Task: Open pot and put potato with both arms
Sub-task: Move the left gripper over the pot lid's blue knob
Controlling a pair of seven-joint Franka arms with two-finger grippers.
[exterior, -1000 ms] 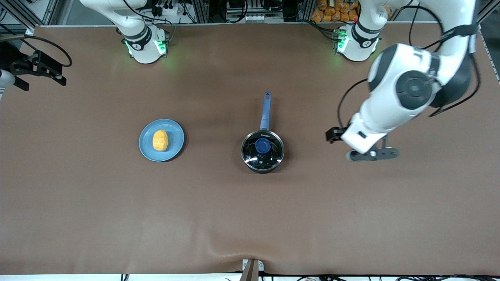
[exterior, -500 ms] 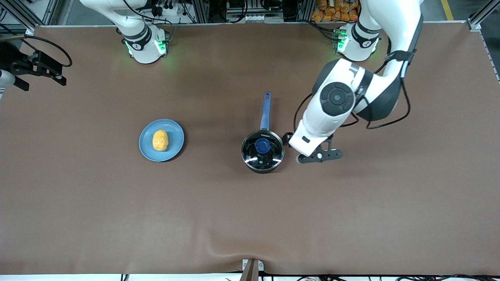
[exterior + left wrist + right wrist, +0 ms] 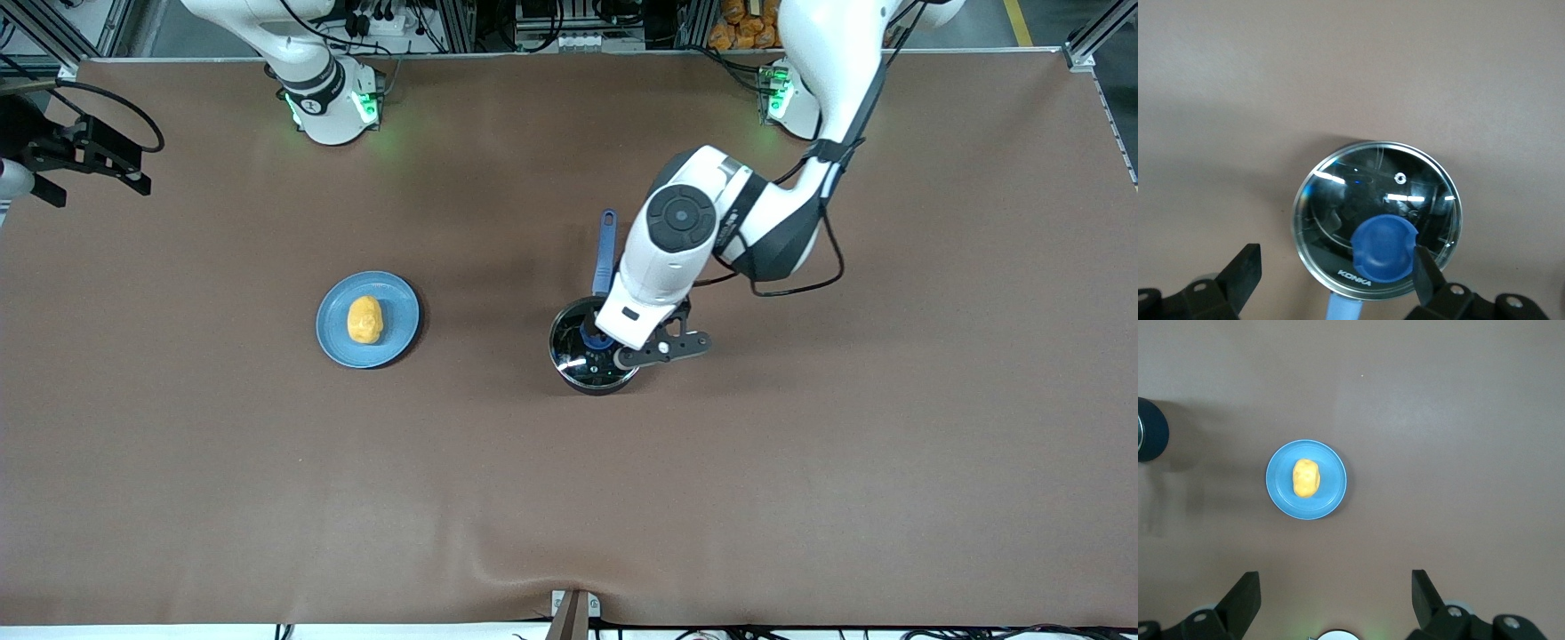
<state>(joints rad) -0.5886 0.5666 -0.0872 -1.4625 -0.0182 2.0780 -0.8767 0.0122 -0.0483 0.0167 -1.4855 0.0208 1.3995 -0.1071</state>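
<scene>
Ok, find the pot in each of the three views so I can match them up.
Front view: the pot sits mid-table, lid on, partly under the left gripper, handle toward the bases.
Left wrist view: pot fills the centre under its glass lid; the left gripper is open above it.
Right wrist view: only a dark sliver at the edge.
Shared landmark: the lid's blue knob; the right wrist view shows none of it.

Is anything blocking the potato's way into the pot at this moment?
Yes. The glass lid sits on the pot, closing it. The left gripper is over the lid, fingers open well above its blue knob, not gripping. The potato lies on the plate; bare table between.
</scene>
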